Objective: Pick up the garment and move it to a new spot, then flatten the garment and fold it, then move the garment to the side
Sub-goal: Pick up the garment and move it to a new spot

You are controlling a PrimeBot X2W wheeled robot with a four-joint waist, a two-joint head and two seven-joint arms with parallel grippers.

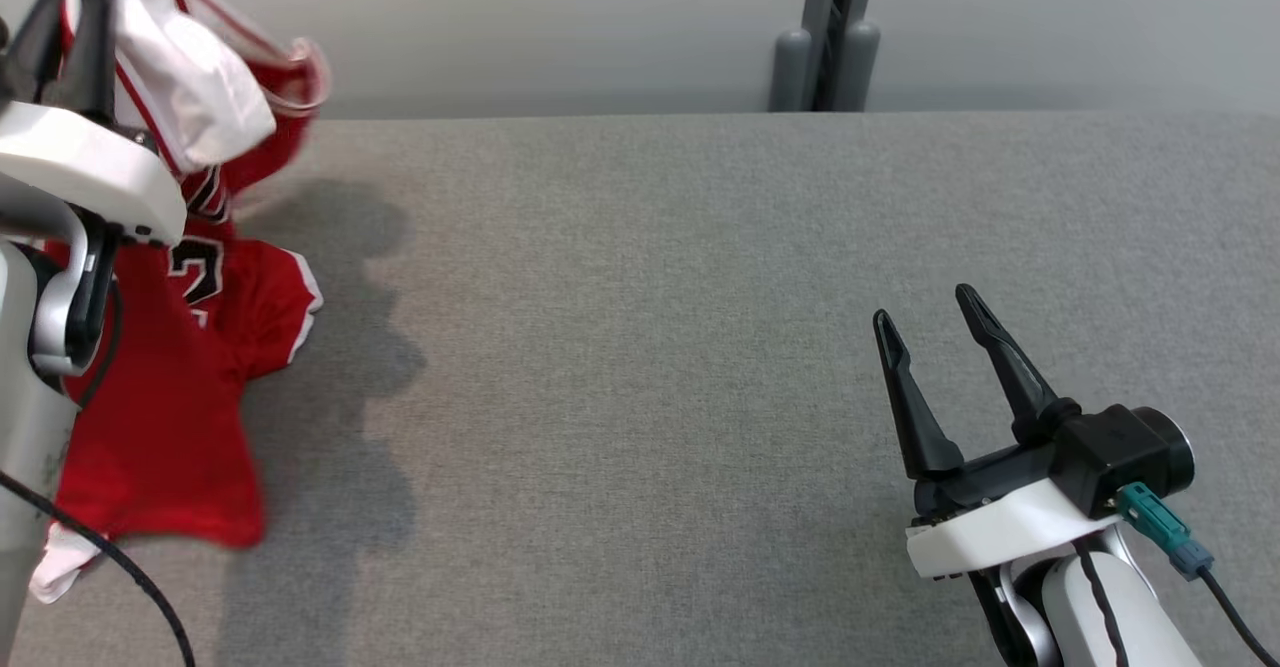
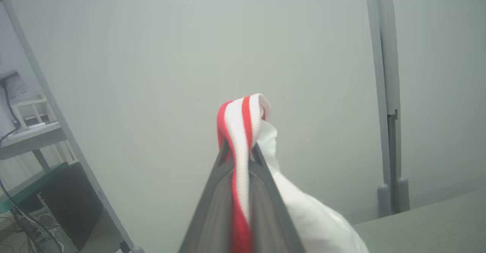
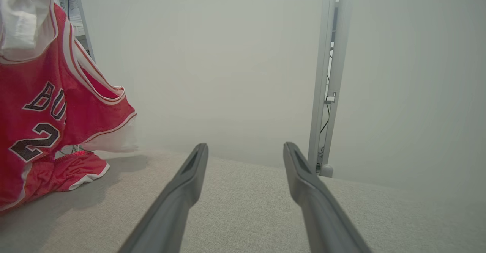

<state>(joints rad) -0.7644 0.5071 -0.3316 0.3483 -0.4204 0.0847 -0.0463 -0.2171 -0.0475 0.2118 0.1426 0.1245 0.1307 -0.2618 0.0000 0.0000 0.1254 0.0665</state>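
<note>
The garment [image 1: 190, 347] is a red basketball jersey with white trim and black lettering. It hangs at the far left of the grey table, its lower part still resting on the surface. My left gripper [image 1: 70, 17] is raised and shut on its red-and-white striped edge [image 2: 241, 131], which is pinched between the two fingers. In the right wrist view the jersey [image 3: 41, 105] hangs at the left, with its hem on the table. My right gripper [image 1: 930, 322] stands open at the lower right above bare table, far from the garment, with nothing between its fingers [image 3: 186, 184].
The grey cloth-covered table [image 1: 640, 347] stretches wide between the two arms. A grey post [image 1: 830, 37] stands behind the far edge against a pale wall. Shelving and cables [image 2: 26, 162] lie off to the left beyond the table.
</note>
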